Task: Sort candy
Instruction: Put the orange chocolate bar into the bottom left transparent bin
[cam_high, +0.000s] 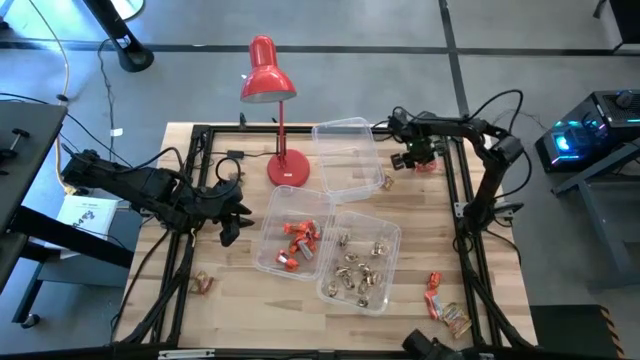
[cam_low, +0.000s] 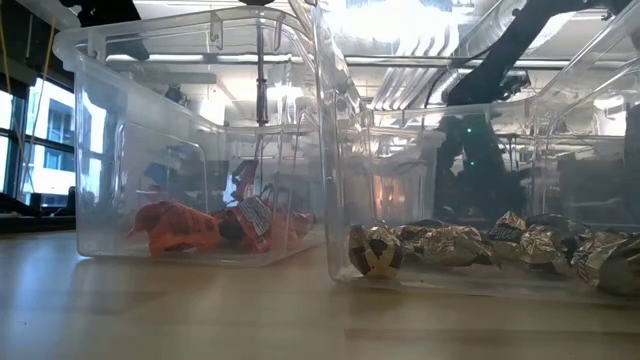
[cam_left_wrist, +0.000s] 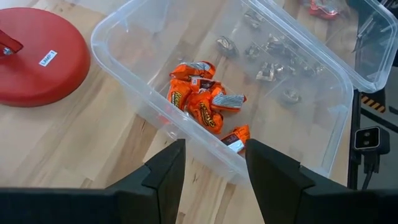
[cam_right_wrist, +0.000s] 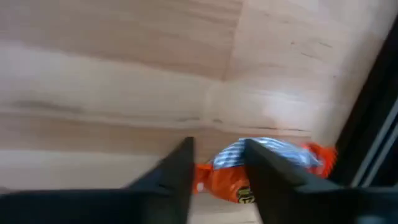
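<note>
several orange candies (cam_left_wrist: 202, 102) show "reese's"; lamp base (cam_left_wrist: 37, 56) sticker unreadable.

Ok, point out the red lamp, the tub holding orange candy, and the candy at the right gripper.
Red lamp (cam_high: 268, 73): high view, on its shade.
Orange-candy tub (cam_left_wrist: 118, 38): left wrist view, rim corner.
Orange candy (cam_right_wrist: 231, 180): right wrist view, wrapper between the fingers.
</note>
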